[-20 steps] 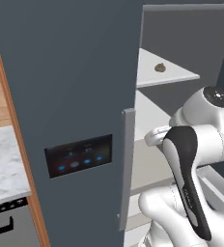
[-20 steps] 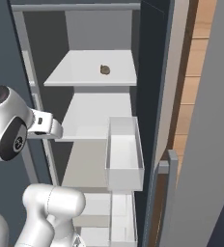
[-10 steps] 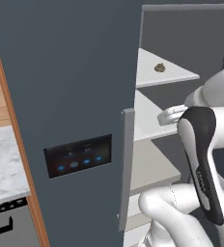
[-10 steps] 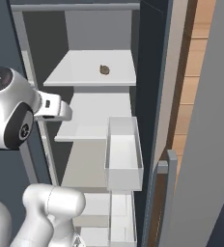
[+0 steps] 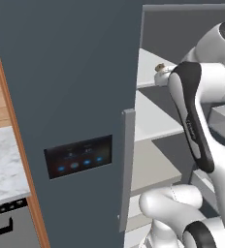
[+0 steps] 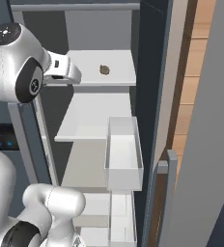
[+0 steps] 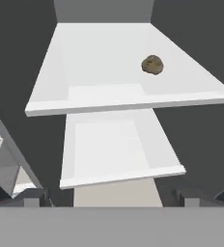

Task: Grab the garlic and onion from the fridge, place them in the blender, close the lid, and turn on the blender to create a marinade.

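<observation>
one item still to fetch: fridge [image 5: 75, 72] open, gripper [image 7: 112, 198] spread and empty, facing a brown lump [image 7: 152, 64] on the top shelf [image 7: 99, 62]; blending steps all remain.

Over the last second the arm has swung upward and forward into the open fridge [image 6: 152, 96]. The gripper [image 7: 111, 195], earlier level with the middle shelf [image 6: 92, 120], now sits at the front edge of the top shelf [image 6: 97, 72], whose small brown lump [image 6: 105, 70] lies ahead of it and a little to one side.
</observation>
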